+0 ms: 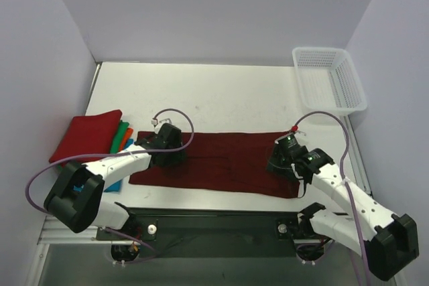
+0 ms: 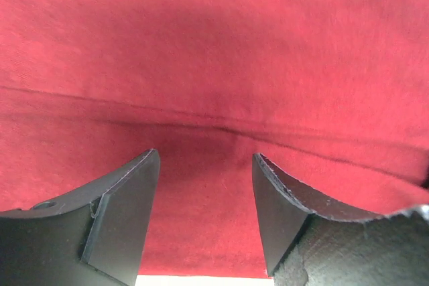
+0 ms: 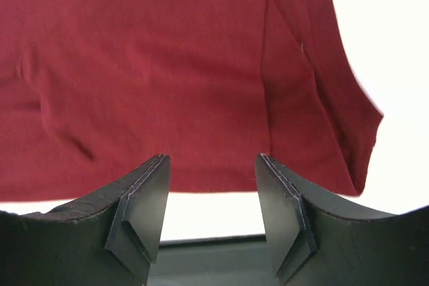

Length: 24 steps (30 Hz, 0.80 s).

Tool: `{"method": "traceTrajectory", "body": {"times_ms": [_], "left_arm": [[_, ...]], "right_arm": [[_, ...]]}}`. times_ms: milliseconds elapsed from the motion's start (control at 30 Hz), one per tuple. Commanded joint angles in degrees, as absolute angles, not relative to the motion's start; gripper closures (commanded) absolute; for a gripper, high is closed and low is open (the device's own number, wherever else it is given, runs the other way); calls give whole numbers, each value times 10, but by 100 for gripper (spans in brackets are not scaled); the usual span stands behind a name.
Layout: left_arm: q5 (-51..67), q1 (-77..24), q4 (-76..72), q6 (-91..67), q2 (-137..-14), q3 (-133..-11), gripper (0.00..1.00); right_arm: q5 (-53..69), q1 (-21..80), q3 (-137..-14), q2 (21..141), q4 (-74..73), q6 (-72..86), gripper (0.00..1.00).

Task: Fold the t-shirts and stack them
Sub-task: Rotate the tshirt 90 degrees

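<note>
Left claw [image 2: 204,165] is spread wide and grips nothing, its fingers close over the maroon shirt [image 2: 214,65] by a seam near the shirt's left end. Right claw [image 3: 213,165] is likewise spread and empty, poised over the shirt's near edge at its right end, with white desk [image 3: 389,45] showing beside the cloth. The shirt lies flat as a long band across the desk's near middle. To its left sits a stack [image 1: 87,135] of folded shirts, red on top. A white basket [image 1: 330,78] stands at the far right corner.
</note>
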<state>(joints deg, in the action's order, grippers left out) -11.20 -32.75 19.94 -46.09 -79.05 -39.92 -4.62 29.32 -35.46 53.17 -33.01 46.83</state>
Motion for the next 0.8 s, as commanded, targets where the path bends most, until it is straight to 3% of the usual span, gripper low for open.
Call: {"method": "traceTrajectory", "body": {"times_ms": [0,400,767], "left_arm": [[-165,-355,202,-463,-795,-399,33],[-191,-423,212,-475,-825,-374,35],[-191,-524,247,-579,-794,-340,36]], "right_arm": [[-92,269,-381,583,-271,461,46],[-20,183,-384,793,-130,440,49],[-5,173,-505,961,-124,397,49]]}}
